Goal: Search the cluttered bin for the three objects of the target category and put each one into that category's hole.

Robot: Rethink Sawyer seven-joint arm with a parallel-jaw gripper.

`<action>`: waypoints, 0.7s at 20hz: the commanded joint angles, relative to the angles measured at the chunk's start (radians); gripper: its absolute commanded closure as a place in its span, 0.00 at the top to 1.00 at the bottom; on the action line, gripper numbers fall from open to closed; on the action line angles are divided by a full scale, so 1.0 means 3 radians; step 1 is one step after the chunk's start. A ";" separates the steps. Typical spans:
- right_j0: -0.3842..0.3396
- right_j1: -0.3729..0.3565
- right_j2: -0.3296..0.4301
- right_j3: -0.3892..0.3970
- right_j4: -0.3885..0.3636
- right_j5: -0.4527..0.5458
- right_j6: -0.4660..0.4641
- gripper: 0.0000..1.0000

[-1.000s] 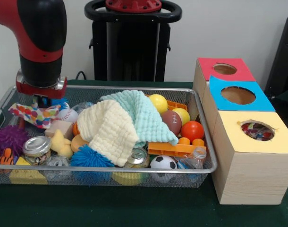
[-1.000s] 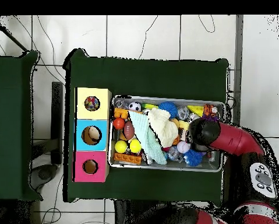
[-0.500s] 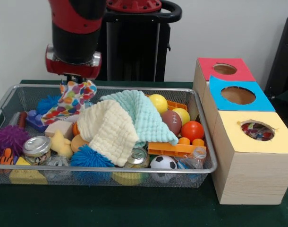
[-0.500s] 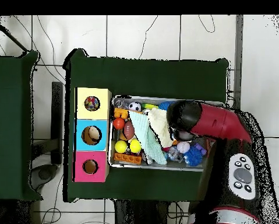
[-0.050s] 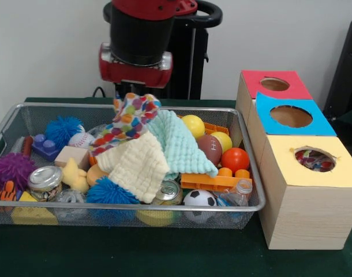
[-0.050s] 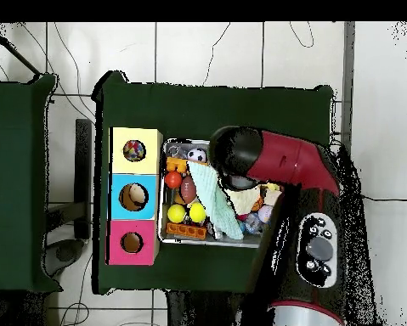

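A spotted multicoloured cloth (image 5: pixel 127 120) hangs from my gripper (image 5: pixel 135 92), which is shut on its top end above the middle of the wire bin (image 5: pixel 60 106). The cloth's lower end trails onto a pale yellow cloth (image 5: pixel 135 165), which lies beside a mint green cloth (image 5: pixel 177 142). To the right stand three boxes with holes: red (image 5: pixel 274 84), blue (image 5: pixel 291 116) and yellow (image 5: pixel 314 159). Another spotted cloth shows inside the yellow hole (image 6: pixel 135 151). In the overhead view my arm (image 6: pixel 274 161) covers the gripper and the right part of the bin.
The bin holds balls (image 5: pixel 235 159), a soccer ball (image 5: pixel 199 199), cans (image 5: pixel 44 178), spiky balls (image 5: pixel 63 128), an orange block (image 5: pixel 213 181), a purple block (image 5: pixel 44 145) and a bottle (image 5: pixel 238 193). The boxes stand close against the bin's right end.
My gripper has carried the spotted cloth up from the bin's left end and across to the right, toward the middle. The blue spiky ball and baseball at the left are now uncovered.
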 commanded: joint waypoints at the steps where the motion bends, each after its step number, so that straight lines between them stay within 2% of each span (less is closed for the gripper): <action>1: 0.0188 0.0131 0.0093 -0.0195 0.0360 0.0500 0.1276 0.00; 7: 0.0381 0.0056 0.0254 -0.0228 0.0617 0.0574 0.1378 0.00; 14: 0.0548 0.0347 0.0253 -0.0486 0.0774 0.0415 0.1625 0.00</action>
